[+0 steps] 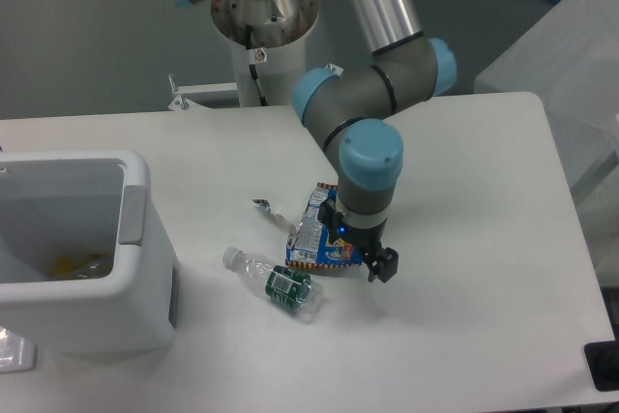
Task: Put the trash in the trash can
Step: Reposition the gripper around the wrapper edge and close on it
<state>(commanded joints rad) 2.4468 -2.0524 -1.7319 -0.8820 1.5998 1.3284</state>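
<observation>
The blue snack wrapper point(317, 236) with yellow-red print lies flat on the white table near the middle. My gripper point(357, 245) points down at the wrapper's right edge, open, with one black finger point(383, 264) just off the wrapper to the right and the other over the wrapper. A small silvery wrapper point(272, 212) lies just left of the blue one. The crushed clear bottle with a green label point(280, 283) rests in front of them. The white trash can point(135, 202) stands at the left edge of the table.
Something yellow point(68, 264) lies inside the bin. The arm's base column point(263, 36) rises behind the table. Another white surface point(571, 55) stands at the far right.
</observation>
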